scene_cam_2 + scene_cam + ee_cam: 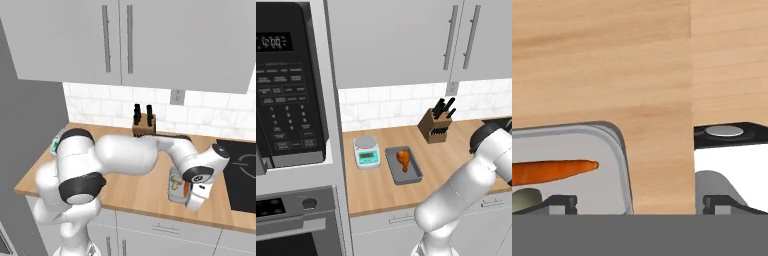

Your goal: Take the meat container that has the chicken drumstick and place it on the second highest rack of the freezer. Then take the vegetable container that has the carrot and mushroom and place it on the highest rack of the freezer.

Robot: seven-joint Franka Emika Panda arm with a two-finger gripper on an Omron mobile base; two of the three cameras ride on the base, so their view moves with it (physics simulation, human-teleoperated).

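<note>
Wide-open end effector (634, 202) low over vegetable container (614, 165) rim, carrot (554, 171) inside, arm bent down over counter (446, 155).

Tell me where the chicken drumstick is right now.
In the left base view the drumstick lies in a grey tray on the wooden counter, right of the scale and ahead of the knife block.

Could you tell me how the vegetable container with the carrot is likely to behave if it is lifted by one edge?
The vegetable container looks like a shallow, smooth grey tray, so it may be stiff but slippery. The carrot lies loose and tapered and could roll or slide if the tray tilts. The mushroom looks rounded, so likely the same.
</note>
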